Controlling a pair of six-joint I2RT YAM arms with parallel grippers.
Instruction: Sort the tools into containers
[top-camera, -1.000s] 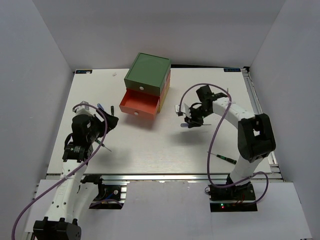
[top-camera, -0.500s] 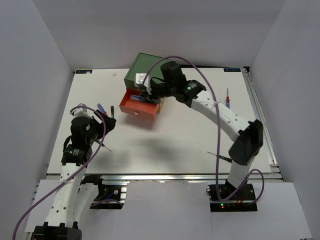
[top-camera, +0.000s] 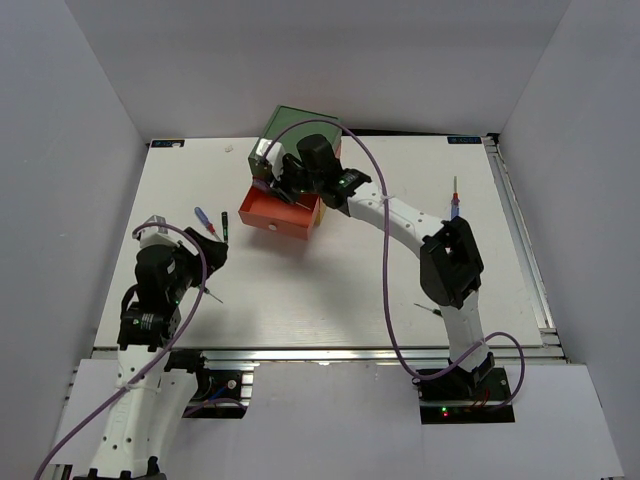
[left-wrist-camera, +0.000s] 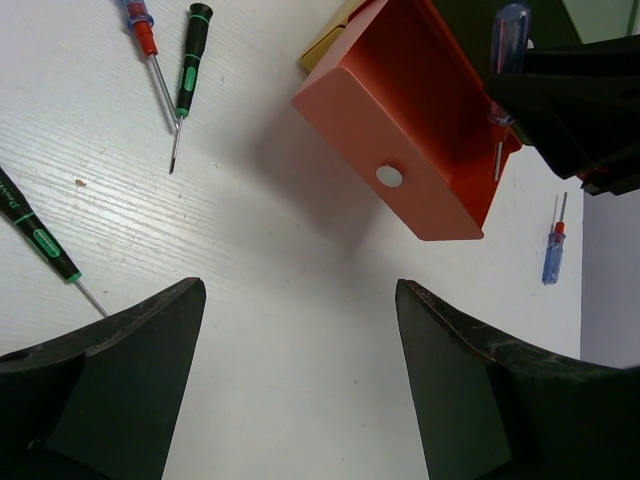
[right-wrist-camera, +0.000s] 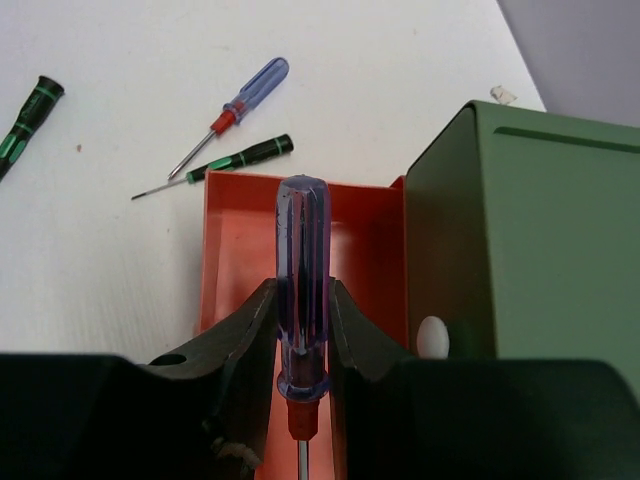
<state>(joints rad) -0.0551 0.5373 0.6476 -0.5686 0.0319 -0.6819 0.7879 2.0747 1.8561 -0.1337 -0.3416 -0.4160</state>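
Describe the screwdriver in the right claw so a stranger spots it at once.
Find the green-topped chest at the table's back, then its open orange drawer. Over that drawer the right claw grips a blue-handled screwdriver with a red collar. Its twin near the drawer lies flat; this one is held.

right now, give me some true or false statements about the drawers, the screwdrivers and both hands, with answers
1. The orange drawer is pulled open. True.
2. The right hand grips a blue-handled screwdriver over the orange drawer. True.
3. The left hand is shut on a black screwdriver. False: it is open and holds nothing.
4. The green drawer is pulled out too. False: it is closed, its front sitting back above the open orange one.
5. A black screwdriver lies beside a blue-and-red screwdriver on the table. True.
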